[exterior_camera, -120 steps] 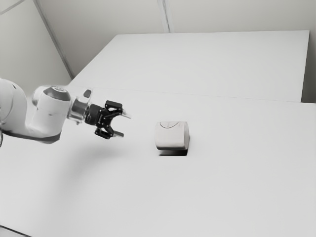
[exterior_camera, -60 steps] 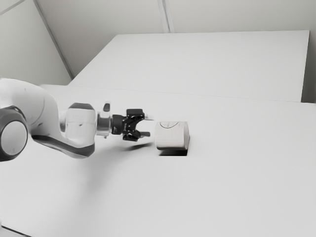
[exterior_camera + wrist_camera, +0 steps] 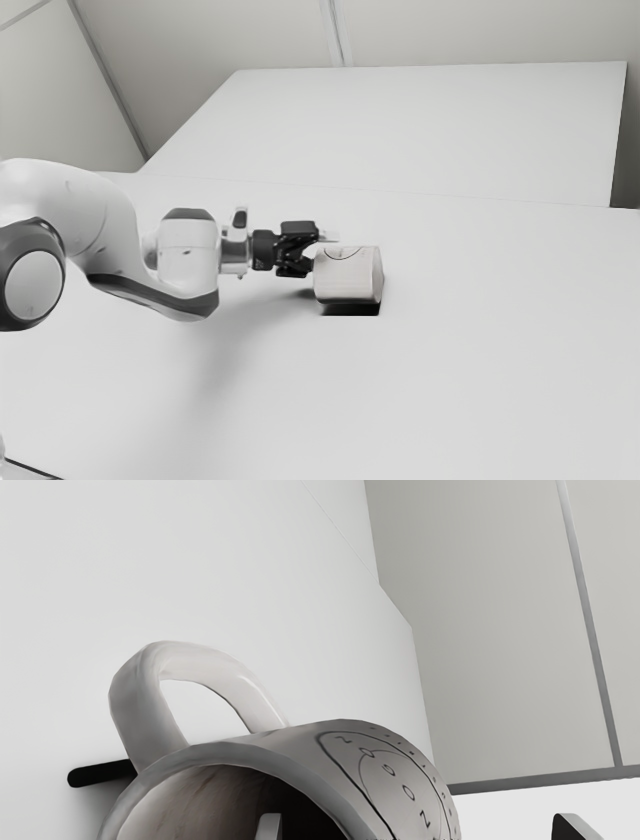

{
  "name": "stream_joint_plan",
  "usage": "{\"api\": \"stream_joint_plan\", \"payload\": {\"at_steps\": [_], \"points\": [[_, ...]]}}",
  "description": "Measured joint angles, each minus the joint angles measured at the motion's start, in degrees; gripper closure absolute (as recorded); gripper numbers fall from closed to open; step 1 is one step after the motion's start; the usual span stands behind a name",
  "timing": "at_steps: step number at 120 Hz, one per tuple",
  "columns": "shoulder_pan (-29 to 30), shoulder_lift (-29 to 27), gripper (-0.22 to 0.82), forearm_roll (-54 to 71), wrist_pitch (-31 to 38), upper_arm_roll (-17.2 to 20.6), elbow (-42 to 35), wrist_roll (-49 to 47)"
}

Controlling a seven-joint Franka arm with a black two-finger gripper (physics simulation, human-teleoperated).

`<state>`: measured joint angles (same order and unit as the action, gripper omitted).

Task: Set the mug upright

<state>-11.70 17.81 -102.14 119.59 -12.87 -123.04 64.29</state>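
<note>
Evidently the mug lies tipped over on the bench, its mouth facing the pincer, long axis running roughly along the reach. The pincer is spread, grasping nothing: one finger overlaps the mouth, the other stands outside the mug. How deep that first finger reaches is unclear; part of the mug's rim is cut off by the wrist view's edge.

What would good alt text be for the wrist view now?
A pale mug with black line print lies on its side on a white table, its mouth facing the camera, its handle sticking out. The open gripper has one finger at the mouth, the other outside.
</note>
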Motion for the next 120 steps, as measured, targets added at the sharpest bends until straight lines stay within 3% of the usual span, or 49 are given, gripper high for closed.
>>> {"api": "stream_joint_plan", "payload": {"at_steps": [20,28,53,76,85,102,120], "points": [[-0.2,0.6,0.42,-1.8,0.0,0.7,-0.4,2.0],[-0.2,0.5,0.53,-2.2,0.0,0.7,-0.4,2.6],[-0.1,-0.4,0.71,-2.6,-1.1,1.2,1.2,4.0],[-0.1,-2.2,0.74,1.0,-0.6,1.1,3.1,5.0],[0.1,-3.6,0.74,9.9,1.8,0.9,5.2,5.2],[0.6,-6.4,0.74,44.2,9.0,0.5,9.3,1.3],[0.7,-8.6,0.74,77.4,7.3,0.4,11.7,-10.7]]}}
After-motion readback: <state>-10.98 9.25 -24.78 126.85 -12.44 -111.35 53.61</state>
